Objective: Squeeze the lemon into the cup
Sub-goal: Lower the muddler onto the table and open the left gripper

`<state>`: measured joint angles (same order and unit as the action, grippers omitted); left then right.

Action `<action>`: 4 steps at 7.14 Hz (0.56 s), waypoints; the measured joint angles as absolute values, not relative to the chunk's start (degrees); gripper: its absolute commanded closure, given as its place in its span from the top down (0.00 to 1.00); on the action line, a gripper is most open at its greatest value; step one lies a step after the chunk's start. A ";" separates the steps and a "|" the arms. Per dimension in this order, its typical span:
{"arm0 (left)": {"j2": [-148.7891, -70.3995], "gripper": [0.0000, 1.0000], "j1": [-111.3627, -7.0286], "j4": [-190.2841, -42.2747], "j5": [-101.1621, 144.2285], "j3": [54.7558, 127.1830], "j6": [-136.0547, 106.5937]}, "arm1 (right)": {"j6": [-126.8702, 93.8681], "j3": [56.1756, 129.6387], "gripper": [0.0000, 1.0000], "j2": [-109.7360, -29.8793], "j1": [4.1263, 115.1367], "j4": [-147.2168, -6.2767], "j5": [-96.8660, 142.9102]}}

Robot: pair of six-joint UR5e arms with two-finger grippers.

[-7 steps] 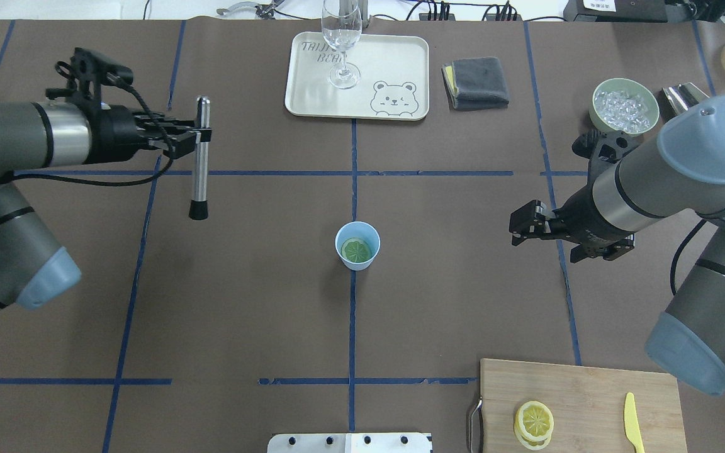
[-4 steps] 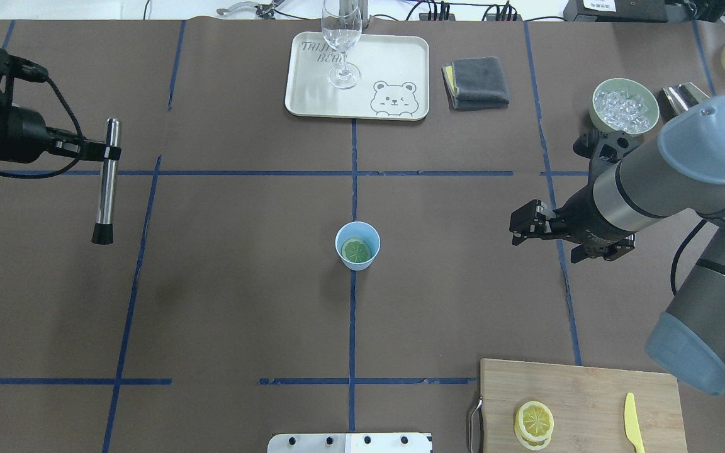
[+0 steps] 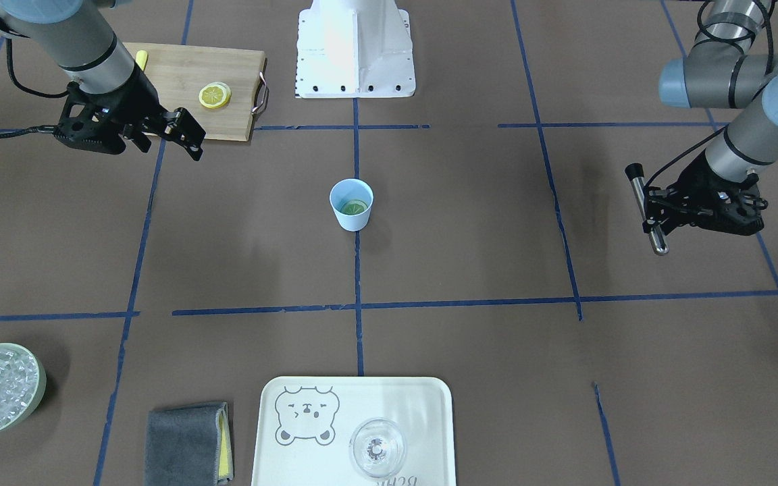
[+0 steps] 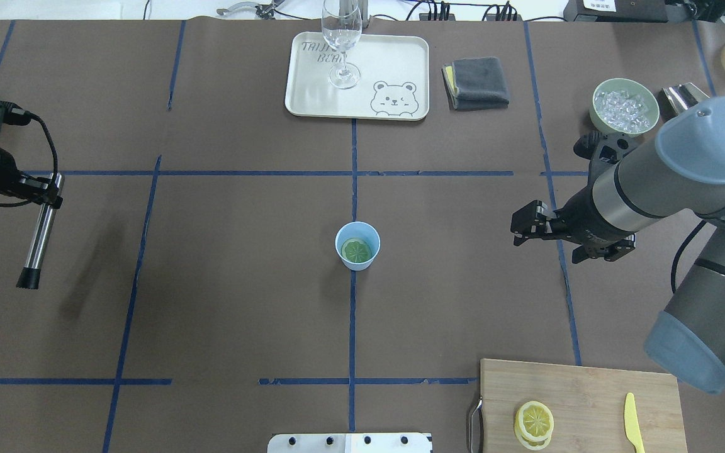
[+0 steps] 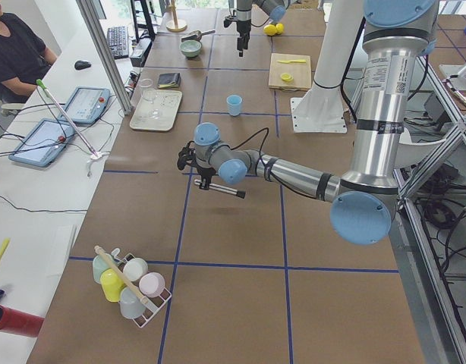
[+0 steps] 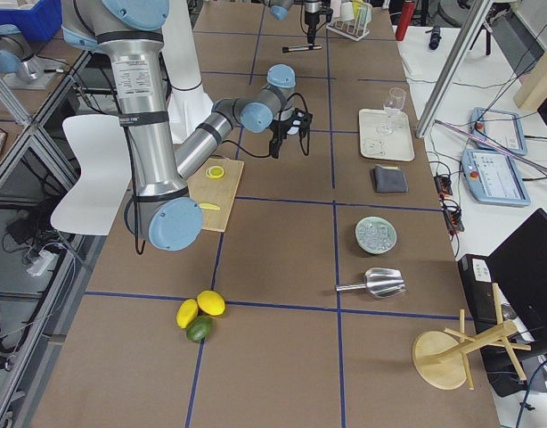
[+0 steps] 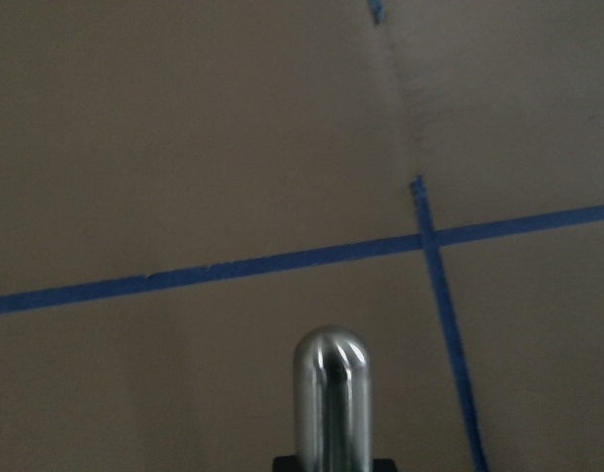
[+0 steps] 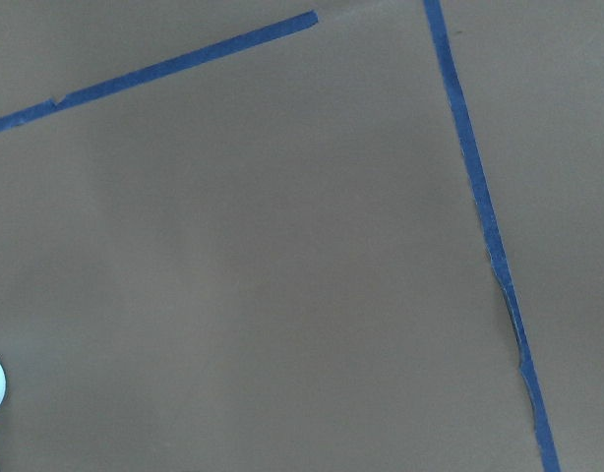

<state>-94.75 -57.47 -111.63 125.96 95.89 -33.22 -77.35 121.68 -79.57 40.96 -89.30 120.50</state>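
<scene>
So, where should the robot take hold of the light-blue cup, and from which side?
I would take the cup by its outer wall near mid-height, fingers on opposite sides, coming in level from the robot's right: the right hand is open and empty, the left hand holds a metal rod. The cup stands upright and alone, with the lemon slice inside, so avoid its mouth.

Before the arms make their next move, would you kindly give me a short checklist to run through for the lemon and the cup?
1. Cup standing upright: ok.
2. Lemon slice lying inside the cup: ok.
3. Left claw shut on the metal rod, well off to the side of the cup: ok.
4. Right claw open and empty, apart from the cup: ok.
5. Juice pressed out into the cup: cannot tell.
</scene>
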 measured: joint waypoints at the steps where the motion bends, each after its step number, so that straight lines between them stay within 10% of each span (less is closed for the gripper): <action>1: -95.44 0.00 -57.38 -109.41 125.91 94.12 -30.59 | -77.34 121.72 1.00 -79.60 40.96 -89.30 120.50; 4: -97.17 0.00 -57.31 -107.83 126.28 90.37 -29.07 | -77.34 121.81 1.00 -79.55 40.91 -89.30 120.54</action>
<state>-97.17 -57.31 -107.83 126.28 90.37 -29.07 -77.34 121.81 -79.55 40.91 -89.30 120.54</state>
